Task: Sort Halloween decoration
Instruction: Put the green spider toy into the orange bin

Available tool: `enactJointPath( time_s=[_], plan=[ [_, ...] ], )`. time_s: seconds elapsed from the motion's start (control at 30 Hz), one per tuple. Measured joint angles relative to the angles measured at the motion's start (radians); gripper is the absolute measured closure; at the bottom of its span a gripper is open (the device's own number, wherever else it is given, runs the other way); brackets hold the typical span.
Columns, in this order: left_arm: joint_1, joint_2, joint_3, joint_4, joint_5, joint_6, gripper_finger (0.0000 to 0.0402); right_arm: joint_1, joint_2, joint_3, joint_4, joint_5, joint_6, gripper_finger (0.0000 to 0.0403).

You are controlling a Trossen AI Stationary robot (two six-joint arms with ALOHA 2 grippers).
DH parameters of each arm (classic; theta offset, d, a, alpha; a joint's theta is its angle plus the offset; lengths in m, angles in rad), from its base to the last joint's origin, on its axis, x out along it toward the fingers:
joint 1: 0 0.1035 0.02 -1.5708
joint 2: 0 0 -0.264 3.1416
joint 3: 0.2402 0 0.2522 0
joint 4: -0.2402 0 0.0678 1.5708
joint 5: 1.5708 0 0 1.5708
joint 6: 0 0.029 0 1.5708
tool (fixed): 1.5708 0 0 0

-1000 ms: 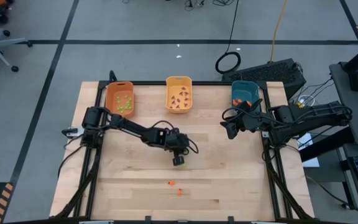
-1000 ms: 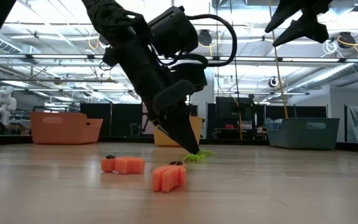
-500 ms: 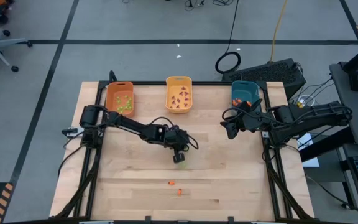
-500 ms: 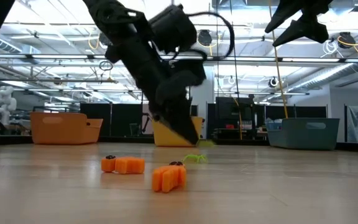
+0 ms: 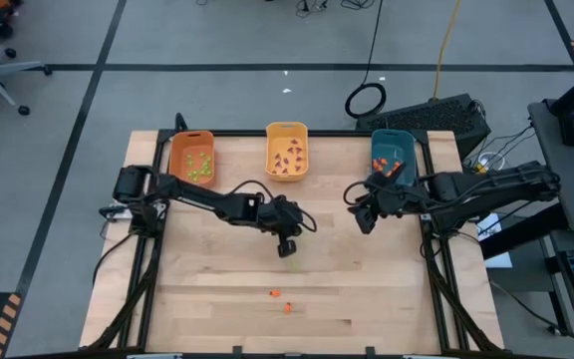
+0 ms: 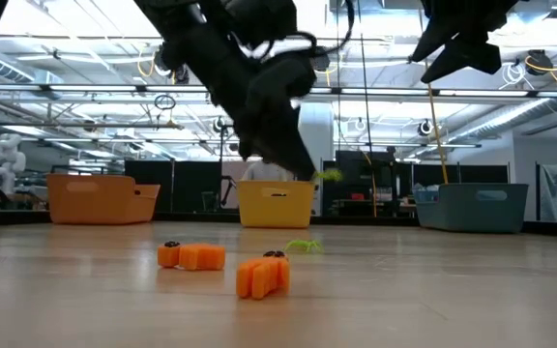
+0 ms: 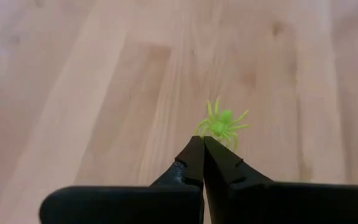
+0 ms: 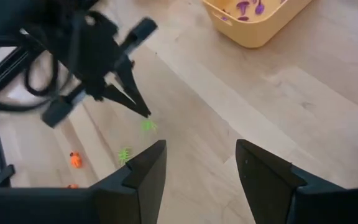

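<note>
Left jaws up off the surface, small light-green plastic spider pinched.

My left gripper (image 6: 315, 176) jaws are closed on one spider (image 7: 222, 124), mid-surface. A second green spider (image 6: 303, 246) lies below; two orange trinkets (image 6: 230, 266) at 6 o'clock. My right gripper (image 8: 201, 171) waits, jaws apart, at 3 o'clock.

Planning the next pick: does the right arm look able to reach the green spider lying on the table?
Probably yes: bare table lies between the open right gripper and that green spider, though the left gripper, holding a second spider, hangs close above it.
</note>
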Motion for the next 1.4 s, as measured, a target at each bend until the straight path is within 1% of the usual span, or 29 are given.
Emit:
enactJointPath(
  time_s=[0.17, 0.33, 0.67, 0.83, 1.07, 1.23, 1.4],
  plan=[
    [0.003, -0.057, 0.000, -0.021, -0.001, -0.026, 0.0402, 0.000, 0.022, 0.000, 0.023, -0.002, 0.000, 0.0225],
    [0.003, -0.148, 0.001, -0.068, -0.018, -0.025, 0.0402, 0.000, 0.020, 0.000, 0.043, -0.002, 0.000, 0.0225],
    [0.000, -0.377, 0.000, -0.242, -0.134, -0.019, 0.0401, 0.001, 0.018, 0.000, 0.048, -0.003, 0.001, 0.0225],
    [-0.012, -0.487, 0.000, -0.289, -0.192, 0.009, 0.0401, 0.005, 0.018, 0.000, 0.075, -0.003, 0.001, 0.0225],
    [-0.028, -0.612, 0.001, -0.387, -0.269, 0.122, 0.0402, 0.026, 0.019, 0.000, 0.087, 0.000, 0.000, 0.0225],
    [-0.029, -0.669, 0.001, -0.417, -0.297, 0.296, 0.0401, 0.027, 0.019, 0.000, 0.086, 0.001, -0.003, 0.0225],
    [-0.029, -0.696, 0.001, -0.434, -0.330, 0.460, 0.0402, 0.026, 0.019, 0.000, 0.086, 0.001, -0.009, 0.0225]
  ],
)
